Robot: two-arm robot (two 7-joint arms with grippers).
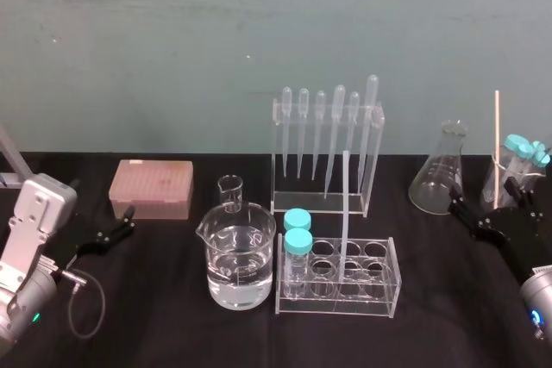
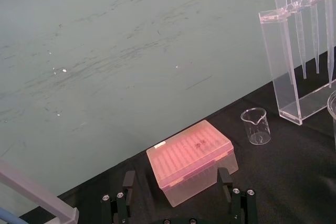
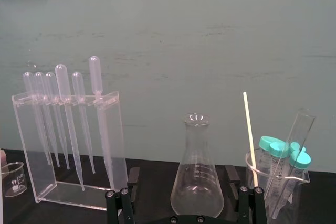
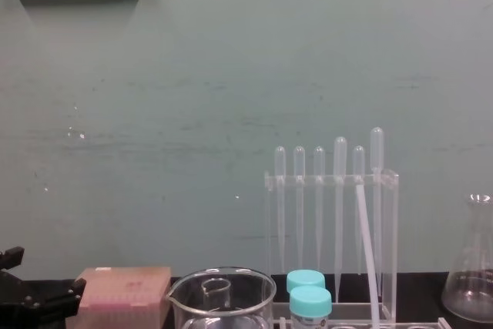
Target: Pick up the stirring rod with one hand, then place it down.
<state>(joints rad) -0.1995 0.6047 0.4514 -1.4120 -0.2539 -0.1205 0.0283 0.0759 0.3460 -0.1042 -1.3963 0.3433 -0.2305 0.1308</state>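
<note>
Right claw [image 1: 485,197] wide open, well right of stirring rod [image 1: 344,213] propped in rack [image 1: 336,308].

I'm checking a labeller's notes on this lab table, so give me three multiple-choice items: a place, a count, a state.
1. The stirring rod stands in: A the large beaker; B the test tube rack; C a drawer.
2. The pipettes in the pipette rack number: A four; B six; C eight.
3. The hands are: A both open and empty; B left shut on the rod; C right shut on the rod.
Answers: 1 B, its lower end sits inside the rack. 2 B, six bulbs top the rack. 3 A, the left hand by the pink box and the right hand facing the flask show fingers apart.
</note>
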